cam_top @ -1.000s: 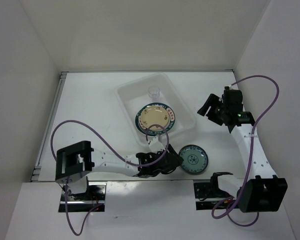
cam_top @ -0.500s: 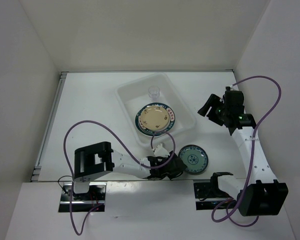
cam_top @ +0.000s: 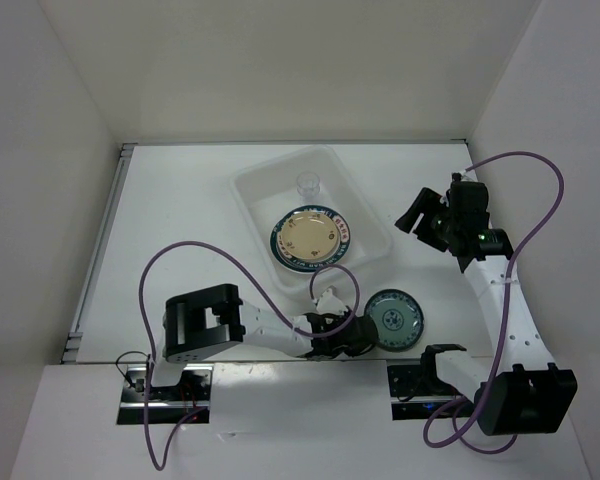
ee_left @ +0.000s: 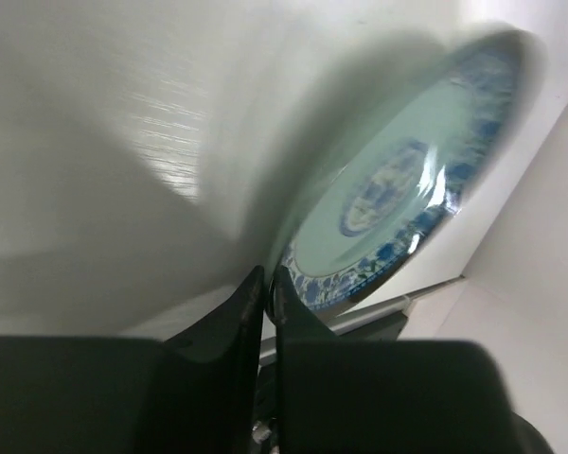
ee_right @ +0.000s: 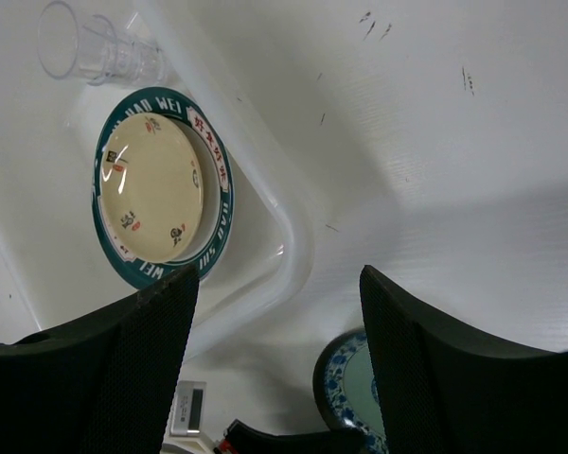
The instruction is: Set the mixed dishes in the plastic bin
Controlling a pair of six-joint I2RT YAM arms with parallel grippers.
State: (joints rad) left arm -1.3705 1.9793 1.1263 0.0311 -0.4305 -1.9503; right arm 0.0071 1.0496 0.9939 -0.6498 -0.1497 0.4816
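Observation:
A pale green plate with a blue rim [cam_top: 394, 318] is near the front edge of the table and shows tilted in the left wrist view [ee_left: 398, 189]. My left gripper [cam_top: 359, 335] [ee_left: 268, 281] is shut on its near rim. The plastic bin [cam_top: 246, 190] holds a cream-yellow plate [cam_top: 311, 236] stacked on a teal plate [ee_right: 215, 222], and a clear cup [cam_top: 308, 183] beyond them. My right gripper [cam_top: 420, 222] [ee_right: 279, 284] is open and empty, hovering to the right of the bin, above its corner [ee_right: 295, 248].
White walls close in the table at the left, back and right. A purple cable loops over the left arm [cam_top: 230, 320] near the bin's front edge. The right arm's base [cam_top: 406, 381] stands at the front right.
My left gripper has slid right to the blue-rimmed plate and closed on its rim. The plate has tipped slightly. The right arm has barely moved.

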